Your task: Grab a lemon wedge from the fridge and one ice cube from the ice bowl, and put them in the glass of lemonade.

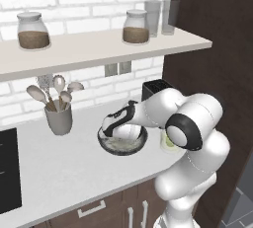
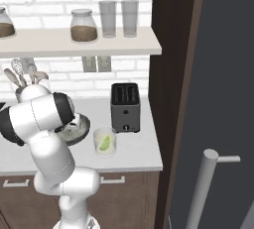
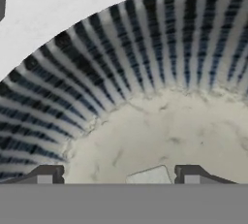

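1. Down in the hand view, the jaws [image 3: 117, 175] are spread wide, the two dark tips standing well apart and pinching nothing.
2. Right between those tips sits a pale ice cube [image 3: 149, 175], flat on the floor of the bowl [image 3: 121, 68]; whether the tips touch it, I cannot tell.
3. The bowl's speckled cream floor spreads just beyond the cube, and its ribbed dark-and-pale wall fans up around it.
4. From the left base view, the hand reaches down into the bowl [image 1: 107, 145], which sits on the tabletop [image 1: 59, 168].
5. Just right of the bowl stands the glass [image 2: 104, 142] near the tabletop's front edge, with the lemon wedge [image 2: 104, 143] inside it, yellow-green in the pale liquid.
6. Behind the glass, right of the bowl, is the toaster [image 2: 125, 107].
7. Left of the bowl, a grey cup of utensils [image 1: 58, 113] stands by the brick wall.
8. Far right of the bowl, the fridge door [image 2: 223, 99] is in the right base view with its silver handle [image 2: 203, 188].
9. Above the bowl, the shelf [image 1: 99, 47] carries jars and tall glasses.
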Robot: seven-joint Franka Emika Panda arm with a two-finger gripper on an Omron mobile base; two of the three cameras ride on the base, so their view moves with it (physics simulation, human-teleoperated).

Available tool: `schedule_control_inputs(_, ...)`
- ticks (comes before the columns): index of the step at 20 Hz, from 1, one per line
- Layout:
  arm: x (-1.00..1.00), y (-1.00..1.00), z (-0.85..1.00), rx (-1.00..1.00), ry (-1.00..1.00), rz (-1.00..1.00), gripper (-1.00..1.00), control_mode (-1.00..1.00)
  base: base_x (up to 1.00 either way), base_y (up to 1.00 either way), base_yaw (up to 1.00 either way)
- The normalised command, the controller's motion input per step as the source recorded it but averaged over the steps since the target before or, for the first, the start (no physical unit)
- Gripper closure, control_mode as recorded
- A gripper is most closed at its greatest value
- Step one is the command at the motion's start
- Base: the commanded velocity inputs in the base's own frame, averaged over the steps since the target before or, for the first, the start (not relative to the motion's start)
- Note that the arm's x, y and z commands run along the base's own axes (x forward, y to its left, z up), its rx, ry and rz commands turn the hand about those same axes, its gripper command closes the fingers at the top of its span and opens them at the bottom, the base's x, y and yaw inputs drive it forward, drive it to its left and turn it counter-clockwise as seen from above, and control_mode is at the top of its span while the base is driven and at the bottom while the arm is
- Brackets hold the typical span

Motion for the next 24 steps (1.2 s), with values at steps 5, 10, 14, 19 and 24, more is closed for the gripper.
schedule_control_inputs(5,-0.18,-0.04,-0.48,0.00,0.07,-0.02,-1.00,-1.00,0.00,0.00,0.00)
schedule_control_inputs(10,-0.35,-0.09,-0.29,0.00,0.03,-0.04,-1.00,-1.00,0.00,0.00,0.00)
schedule_control_inputs(14,-0.21,-0.18,-0.34,0.00,0.10,-0.05,-1.00,-1.00,0.00,0.00,0.00)
schedule_control_inputs(19,-0.17,-0.32,-0.32,0.04,0.09,-0.08,-1.00,-1.00,0.00,0.00,0.00)
schedule_control_inputs(24,-0.20,-0.18,-0.20,0.03,0.06,-0.07,-1.00,-1.00,0.00,0.00,0.00)
